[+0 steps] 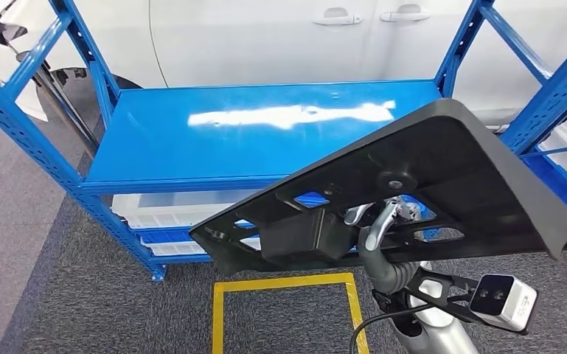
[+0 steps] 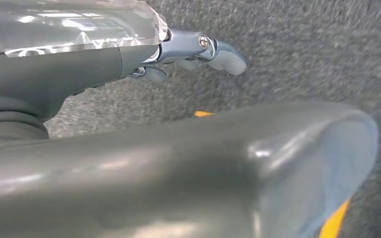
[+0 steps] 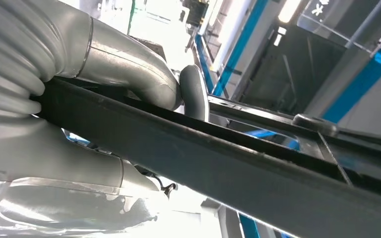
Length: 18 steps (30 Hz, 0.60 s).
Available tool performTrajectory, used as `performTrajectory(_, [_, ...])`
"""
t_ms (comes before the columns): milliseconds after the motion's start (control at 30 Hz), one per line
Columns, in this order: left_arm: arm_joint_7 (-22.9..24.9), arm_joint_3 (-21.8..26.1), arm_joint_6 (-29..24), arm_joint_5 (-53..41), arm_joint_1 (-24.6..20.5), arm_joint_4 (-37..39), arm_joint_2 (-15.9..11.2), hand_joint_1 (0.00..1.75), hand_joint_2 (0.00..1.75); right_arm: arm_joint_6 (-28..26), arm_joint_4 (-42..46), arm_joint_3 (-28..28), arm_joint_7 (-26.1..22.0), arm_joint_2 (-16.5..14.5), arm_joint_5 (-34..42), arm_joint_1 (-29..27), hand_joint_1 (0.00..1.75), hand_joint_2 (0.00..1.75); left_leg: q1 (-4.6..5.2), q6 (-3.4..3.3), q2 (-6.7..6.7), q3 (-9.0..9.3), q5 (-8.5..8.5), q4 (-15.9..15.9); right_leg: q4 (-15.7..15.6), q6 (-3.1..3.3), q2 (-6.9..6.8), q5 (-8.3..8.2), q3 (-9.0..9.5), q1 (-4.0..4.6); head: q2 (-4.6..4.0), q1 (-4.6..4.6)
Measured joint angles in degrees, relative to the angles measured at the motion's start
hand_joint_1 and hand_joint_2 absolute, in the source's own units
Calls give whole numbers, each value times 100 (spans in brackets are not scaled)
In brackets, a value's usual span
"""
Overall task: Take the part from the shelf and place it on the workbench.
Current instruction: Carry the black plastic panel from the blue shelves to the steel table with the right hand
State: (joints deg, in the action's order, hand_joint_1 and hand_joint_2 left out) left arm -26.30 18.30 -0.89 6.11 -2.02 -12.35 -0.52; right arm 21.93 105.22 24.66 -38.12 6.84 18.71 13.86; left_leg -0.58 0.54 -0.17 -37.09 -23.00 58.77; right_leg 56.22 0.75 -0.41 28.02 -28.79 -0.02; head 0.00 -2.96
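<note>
Above the front edge of the blue steel shelf (image 1: pixel 258 133), the large black plastic trim panel with cut-out openings and a raised lip (image 1: pixel 442 169) is off the deck and in the air, carried by the right hand (image 1: pixel 383 221). Fingers reach up through an opening near the panel's middle; in the right wrist view the thumb and fingers (image 3: pixel 129 74) clamp a black rib of the part. Long axis runs from low at the robot's left to high at its right, tilted, right end near the shelf's blue upright (image 1: pixel 553 96). Left hand (image 2: pixel 198 49) hangs over grey carpet (image 2: pixel 302 49), holding nothing; fingers look loosely extended. Judgement: part taken; workbench not visible. Turning needs clearance from that upright. Open floor with yellow tape marking (image 1: pixel 287 284) lies below.
</note>
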Motion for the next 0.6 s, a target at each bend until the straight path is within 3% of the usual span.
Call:
performTrajectory(33, [1,3,9,-9,7,1,2,0,0,-29,-1,-4,1,-13,-2,-4,175,175,-2,20,-1,-74,-225,195,-20,41,-10,-73,-63,-13,0,0])
performTrajectory(100, [2,7,37,-35,5,1,3,0,0,-111,2,-4,4,-33,-10,-8,175,175,-14,54,0,-262,-804,898,-18,88,-19,-202,-222,-3,0,-1])
performTrajectory(133, [2,9,50,-48,2,1,1,0,0,-153,3,-4,8,-38,-14,-10,175,175,-16,70,1,-327,-976,1258,-8,91,-20,-266,-309,4,0,-1])
performTrajectory(167, [4,12,63,-60,0,1,-3,0,0,-188,7,-4,11,-42,-17,-10,175,175,-17,82,1,-329,-1004,1496,7,87,-21,-328,-402,7,0,-1])
performTrajectory(200, [7,14,74,-70,-3,1,-6,0,0,-213,15,-4,14,-44,-14,-9,175,175,-17,90,1,-240,-901,1543,31,78,-22,-386,-499,5,0,-2])
performTrajectory(267, [21,18,83,-87,-17,1,-19,0,0,-268,49,-4,18,-44,14,-8,175,175,-20,90,1,219,-602,1084,103,44,-20,-484,-688,0,0,-2])
performTrajectory(333, [33,21,79,-108,-47,1,-36,0,0,-308,96,-4,19,-44,53,-13,175,175,-6,53,-4,799,-626,274,190,-10,-20,-558,-822,12,0,-1])
performTrajectory(367, [36,23,73,-116,-55,1,-42,0,0,-315,119,-3,17,-45,64,-21,175,175,4,25,-9,964,-701,2,217,-41,-22,-596,-855,18,0,-1])
performTrajectory(400, [39,25,66,-120,-57,1,-46,0,0,-316,138,-2,16,-48,68,-32,175,175,20,-9,-14,1027,-759,-137,228,-73,-25,-638,-873,21,0,0])
performTrajectory(467, [48,29,44,-122,-43,2,-45,0,0,-316,157,0,15,-55,64,-65,175,175,11,-88,-5,957,-692,-153,237,-141,-16,-682,-899,12,0,1])
performTrajectory(500, [53,32,32,-122,-41,3,-42,0,0,-315,162,0,15,-57,61,-82,175,175,2,-135,9,907,-635,-155,311,-173,-5,-577,-942,2,0,1])
performTrajectory(533, [57,34,20,-122,-39,4,-39,0,0,-312,166,0,15,-59,56,-96,175,175,-9,-176,24,844,-567,-163,489,-204,6,-365,-1013,-10,0,1])
performTrajectory(600, [63,38,6,-122,-43,5,-37,0,0,-306,173,2,21,-66,46,-110,175,175,-7,-221,43,689,-433,-156,1155,-253,16,232,-1209,-37,0,1])
